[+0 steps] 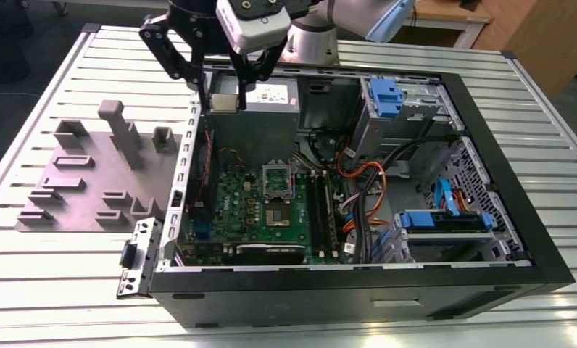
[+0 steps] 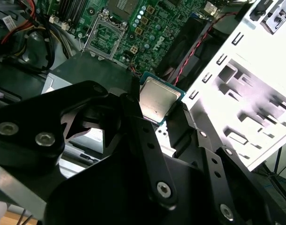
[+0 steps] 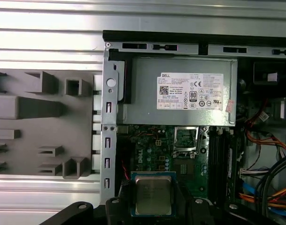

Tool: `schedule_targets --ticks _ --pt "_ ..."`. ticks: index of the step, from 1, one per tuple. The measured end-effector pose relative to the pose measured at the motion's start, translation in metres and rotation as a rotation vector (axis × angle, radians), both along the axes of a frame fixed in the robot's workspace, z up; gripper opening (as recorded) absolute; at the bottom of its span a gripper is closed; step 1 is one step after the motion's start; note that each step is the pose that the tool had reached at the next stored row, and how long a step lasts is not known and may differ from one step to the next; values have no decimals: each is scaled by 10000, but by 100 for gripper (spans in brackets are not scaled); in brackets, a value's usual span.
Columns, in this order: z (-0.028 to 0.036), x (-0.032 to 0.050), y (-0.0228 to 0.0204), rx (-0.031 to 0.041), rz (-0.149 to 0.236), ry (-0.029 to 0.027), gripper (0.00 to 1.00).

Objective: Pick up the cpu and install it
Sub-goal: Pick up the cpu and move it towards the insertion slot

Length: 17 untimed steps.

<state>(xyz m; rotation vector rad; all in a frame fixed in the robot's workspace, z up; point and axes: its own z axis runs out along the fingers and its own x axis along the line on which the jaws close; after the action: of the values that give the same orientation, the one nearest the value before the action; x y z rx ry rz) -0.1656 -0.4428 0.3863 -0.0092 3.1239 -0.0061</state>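
The end effector (image 1: 224, 93) is closed narrowly on the cpu (image 3: 153, 194). Its black fingers (image 2: 138, 131) press on two opposite edges, so the silver-grey metal top faces out between them in both wrist views. The chip hangs clear of any surface. In the exterior view it is aloft over the far end of the open computer case (image 1: 520, 239), which lies across the slatted counter (image 1: 66, 290), near the counter's far edge. It sits roughly above the corner where the grey power supply box (image 3: 143, 89) meets the case wall. Further along the case floor is the green motherboard (image 3: 147, 150), with its silver socket frame (image 3: 186, 138) well apart from the held chip. A grey fixture block (image 1: 85, 181) rests on the counter beside the case, toward the exterior view's left. The cpu is probably very light and quite stiff, being a thin flat square, so weight should not trouble the grip. Its smooth metal top and thin rim, however, leave little for the fingers to bite on, and a tilt could let it slip. The underside, hidden here, is likely the delicate face, so the opposite side edges now in use look like the sensible place to hold it. Only modest squeeze seems called for, with the chip kept level.
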Motion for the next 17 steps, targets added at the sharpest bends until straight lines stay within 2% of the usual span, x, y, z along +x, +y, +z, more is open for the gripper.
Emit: schedule_targets --ticks 17 --pt "0 59 0 0 1 0 47"
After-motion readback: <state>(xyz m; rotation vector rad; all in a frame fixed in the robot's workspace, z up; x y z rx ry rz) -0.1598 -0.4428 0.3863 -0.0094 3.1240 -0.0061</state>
